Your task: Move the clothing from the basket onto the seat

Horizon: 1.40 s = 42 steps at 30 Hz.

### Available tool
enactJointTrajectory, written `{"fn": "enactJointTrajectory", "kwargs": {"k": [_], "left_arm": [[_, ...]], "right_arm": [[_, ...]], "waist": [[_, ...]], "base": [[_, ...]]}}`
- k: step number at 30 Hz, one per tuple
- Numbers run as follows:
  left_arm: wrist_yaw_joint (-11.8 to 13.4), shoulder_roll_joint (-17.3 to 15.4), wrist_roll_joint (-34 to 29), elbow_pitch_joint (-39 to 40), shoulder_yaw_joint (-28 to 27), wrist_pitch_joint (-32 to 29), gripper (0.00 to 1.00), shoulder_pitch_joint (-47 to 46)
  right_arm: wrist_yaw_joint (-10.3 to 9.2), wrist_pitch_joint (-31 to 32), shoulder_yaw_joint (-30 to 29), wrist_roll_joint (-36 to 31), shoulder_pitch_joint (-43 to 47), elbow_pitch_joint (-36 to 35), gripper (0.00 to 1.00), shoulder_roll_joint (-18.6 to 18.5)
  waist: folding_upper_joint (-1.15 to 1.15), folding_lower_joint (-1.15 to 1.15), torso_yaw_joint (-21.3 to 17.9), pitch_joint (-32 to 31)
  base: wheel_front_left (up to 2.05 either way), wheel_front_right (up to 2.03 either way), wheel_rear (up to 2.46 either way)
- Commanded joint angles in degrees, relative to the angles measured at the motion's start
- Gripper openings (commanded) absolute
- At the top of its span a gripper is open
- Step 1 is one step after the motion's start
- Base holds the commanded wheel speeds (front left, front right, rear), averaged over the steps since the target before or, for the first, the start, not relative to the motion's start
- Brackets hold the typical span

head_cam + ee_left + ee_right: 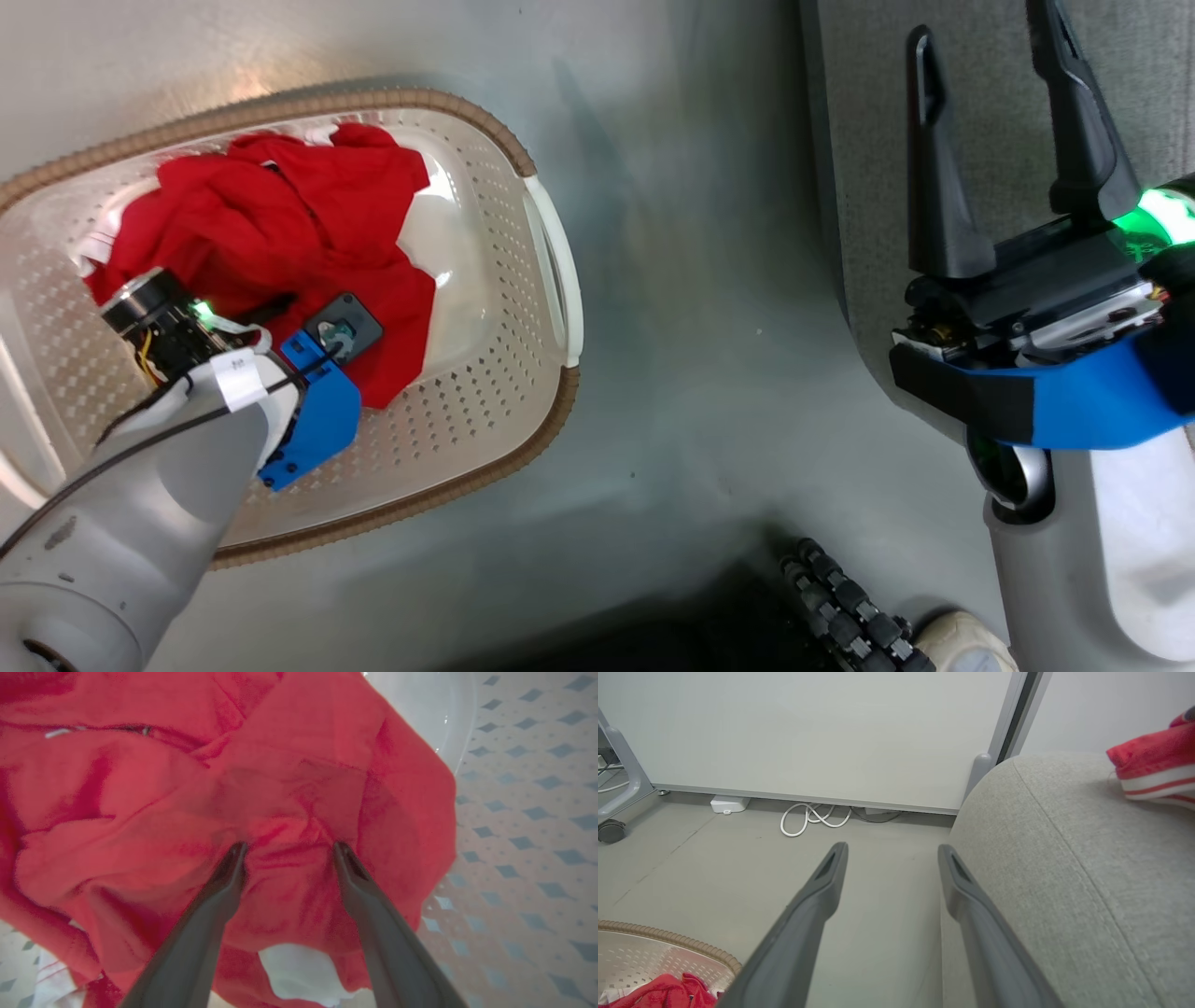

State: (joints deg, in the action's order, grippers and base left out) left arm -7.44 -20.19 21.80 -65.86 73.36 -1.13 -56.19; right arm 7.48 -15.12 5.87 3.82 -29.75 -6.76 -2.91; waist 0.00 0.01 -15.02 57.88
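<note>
While both jaw pairs stand wide apart, we note most of the clothing (280, 224) lying in the basket (558, 411).
Seat (1064, 868): grey, on our rt side, carries one red piece w/ white stripe trim (1153, 765) on top. Basket sits on the floor (700, 327) to the lt, apart from the seat. Clothing is bunched at one end of the basket, w/ bare base beside it. Lt gripper (288, 847): down in the basket, fingers spread, tips at the red cloth w/ a fold between them, nothing pinched. Rt gripper (892, 848): spread, empty, at the seat's edge.
</note>
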Motion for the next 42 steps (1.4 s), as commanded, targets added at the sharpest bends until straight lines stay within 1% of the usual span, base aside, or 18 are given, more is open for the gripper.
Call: {"fn": "enactJointTrajectory", "kwargs": {"k": [1,6,8,9,10,11,16,19,24,31,39,42], "left_arm": [[-0.05,-0.57,-0.3,-0.36,0.13,-0.21,1.0,-1.32],[-0.05,-0.63,1.31,-2.4,0.12,-1.88,1.0,-2.1],[-0.05,-0.55,1.08,-3.03,0.14,-2.71,1.0,-1.92],[-0.05,-0.49,1.37,-3.35,0.14,-3.22,0.49,-1.99],[-0.05,-0.35,1.41,-3.4,0.15,-3.27,0.07,-1.96],[-0.05,-0.19,1.34,-3.4,0.16,-3.38,0.0,-1.91],[0.07,0.33,1.2,-3.03,0.13,-3.1,0.0,-1.58],[0.06,1.06,0.92,-2.19,0.11,-1.3,0.0,-1.67],[0.06,2.73,2.23,-1.41,0.12,1.55,0.0,-0.51],[0.05,5.74,3.82,-0.49,0.12,6.28,0.0,1.99],[0.05,8.77,9.05,-0.53,0.08,12.86,0.0,4.73],[0.05,9.51,10.38,-0.33,0.09,14.47,0.0,5.92]], "right_arm": [[0.03,-0.05,-0.22,-0.17,0.12,-0.73,1.0,0.04],[0.03,-0.05,-0.71,-0.34,0.91,-3.03,1.0,0.04],[0.03,-0.05,-0.74,-0.45,1.03,-3.74,1.0,0.04],[0.03,-0.04,-0.82,-0.53,1.06,-3.9,1.0,0.04],[0.02,-0.04,-0.92,-0.61,1.01,-4.06,1.0,0.04],[0.03,-0.04,-0.99,-0.72,0.89,-4.22,1.0,0.04],[0.03,-0.05,-1.31,-1.2,0.12,-4.0,1.0,0.04],[0.03,-0.05,-1.47,-1.42,-0.07,-3.73,1.0,0.04],[0.03,-0.05,-1.82,-1.68,0.46,-2.44,1.0,0.04],[0.03,-0.05,-2.5,-2.21,1.47,-0.29,1.0,0.02],[0.03,-0.04,-3.72,-3.22,4.12,3.48,1.0,0.02],[0.03,-0.05,-4.06,-3.45,5.31,4.93,1.0,0.02]], "waist": [[0.0,-0.01,-0.59,1.5],[0.0,-0.01,-0.83,3.0],[0.0,-0.01,-0.86,3.21],[0.0,-0.01,-0.82,3.27],[0.0,-0.01,-0.75,3.27],[0.0,-0.01,-0.65,3.23],[0.0,-0.01,0.02,2.16],[0.0,-0.01,0.54,0.78],[0.0,-0.01,1.95,-2.78],[0.0,-0.01,4.3,-9.61],[0.0,-0.01,7.74,-18.94],[0.0,-0.01,9.01,-22.76]], "base": [[0.0,0.0,0.0],[0.0,0.0,0.0],[0.0,0.0,0.0],[0.0,0.0,0.0],[0.0,0.0,0.0],[0.0,0.0,0.0],[0.0,0.0,0.0],[0.0,0.0,0.0],[0.0,0.0,0.0],[0.0,0.0,0.0],[0.0,0.0,0.0],[0.0,0.0,0.0]]}}
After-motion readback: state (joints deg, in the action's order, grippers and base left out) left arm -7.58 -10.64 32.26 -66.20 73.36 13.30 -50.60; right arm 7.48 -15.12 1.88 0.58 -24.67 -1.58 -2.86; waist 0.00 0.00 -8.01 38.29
